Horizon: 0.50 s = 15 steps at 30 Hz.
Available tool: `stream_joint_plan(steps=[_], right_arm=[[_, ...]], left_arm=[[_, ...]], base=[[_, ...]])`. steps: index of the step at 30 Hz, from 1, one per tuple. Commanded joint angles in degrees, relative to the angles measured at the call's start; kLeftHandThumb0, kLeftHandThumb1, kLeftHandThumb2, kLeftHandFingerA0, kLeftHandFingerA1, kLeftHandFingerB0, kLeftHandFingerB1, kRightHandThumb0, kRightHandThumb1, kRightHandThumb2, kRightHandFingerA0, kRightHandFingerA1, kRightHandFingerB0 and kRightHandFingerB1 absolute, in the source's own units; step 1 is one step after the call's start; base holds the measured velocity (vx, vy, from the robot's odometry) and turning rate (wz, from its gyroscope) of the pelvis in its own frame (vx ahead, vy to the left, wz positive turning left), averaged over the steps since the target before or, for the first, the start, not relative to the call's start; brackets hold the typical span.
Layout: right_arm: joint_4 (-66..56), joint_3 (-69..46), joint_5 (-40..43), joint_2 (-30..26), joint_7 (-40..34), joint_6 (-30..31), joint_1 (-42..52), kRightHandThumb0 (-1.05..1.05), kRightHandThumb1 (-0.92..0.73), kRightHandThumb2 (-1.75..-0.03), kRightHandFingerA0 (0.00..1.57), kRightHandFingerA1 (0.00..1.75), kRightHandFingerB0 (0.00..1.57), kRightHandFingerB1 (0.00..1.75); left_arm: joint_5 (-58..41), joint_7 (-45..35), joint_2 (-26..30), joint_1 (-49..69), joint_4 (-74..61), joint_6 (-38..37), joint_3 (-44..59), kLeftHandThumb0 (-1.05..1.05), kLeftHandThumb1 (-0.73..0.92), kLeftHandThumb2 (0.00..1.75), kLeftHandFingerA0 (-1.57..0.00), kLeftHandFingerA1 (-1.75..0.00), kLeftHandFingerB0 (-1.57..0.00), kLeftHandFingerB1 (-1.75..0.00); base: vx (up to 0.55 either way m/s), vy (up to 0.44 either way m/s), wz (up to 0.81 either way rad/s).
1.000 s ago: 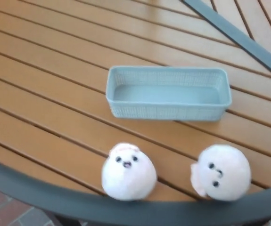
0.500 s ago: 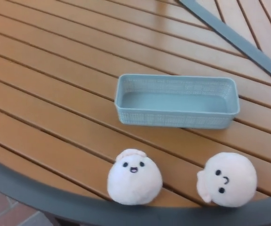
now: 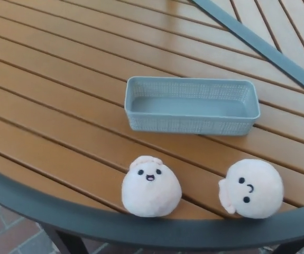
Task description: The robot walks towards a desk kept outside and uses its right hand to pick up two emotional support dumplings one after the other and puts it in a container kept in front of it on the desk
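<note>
We look down on a table (image 3: 62, 106) of orange-brown slats with a dark grey rim curving across the bottom of the view. A grey-blue basket (image 3: 191, 125), long and shallow with mesh walls, sits near the middle of the slats and holds nothing.

Two white dumplings rest near the rim, well apart from each other and both nearer to us than the basket. The left dumpling (image 3: 151, 187) stands upright, its small face with an open mouth turned towards us and a little frill on top. The right dumpling (image 3: 252, 188) lies tipped on its side, so its face is rotated and its frill points to the picture's left.

The slats between the dumplings and the basket are bare, and we see nothing lying in that gap. A dark grey bar (image 3: 257, 45) runs diagonally across the upper right of the table, beyond the basket and apart from it. Below the rim, brick paving (image 3: 3, 230) and a dark table leg (image 3: 62, 241) show.

Neither of our hands appears in the view, so we cannot tell how their fingers are set or whether they hold anything.
</note>
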Motion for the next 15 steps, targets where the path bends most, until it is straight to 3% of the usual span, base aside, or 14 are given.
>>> stream_joint_plan(steps=[1,3,9,15], right_arm=[[0.27,-2.63,3.39,0.35,1.23,1.02,0.11,-0.05,0.16,-1.75,1.14,1.23,0.88,1.24],[0.02,-2.94,3.34,0.37,1.29,0.67,0.41,-0.17,0.17,-1.75,1.13,1.24,0.86,1.27],[-0.14,-3.50,3.11,0.56,0.96,0.16,0.36,-0.08,0.18,-1.75,1.15,1.19,0.82,1.28],[0.00,-3.65,2.99,0.61,0.86,0.95,-0.61,-0.08,0.18,-1.75,1.21,1.16,0.88,1.26]], left_arm=[[-1.22,-0.32,1.46,-0.56,-0.02,-1.95,0.98,-0.38,0.53,0.56,-0.84,-0.67,-0.82,-0.51],[-1.20,-0.75,1.53,-0.63,-0.26,-1.95,1.04,-0.38,0.54,0.56,-0.83,-0.66,-0.81,-0.52],[-0.62,-0.56,1.41,-0.77,-0.15,-2.20,0.63,-0.37,0.54,0.57,-0.84,-0.66,-0.84,-0.52],[-1.15,-0.29,1.37,-0.68,0.12,-2.11,1.16,-0.37,0.53,0.56,-0.83,-0.66,-0.84,-0.53]], base=[[-0.09,0.242,0.12],[-0.01,0.107,0.00],[0.04,0.015,0.10],[0.00,-0.014,0.00]])
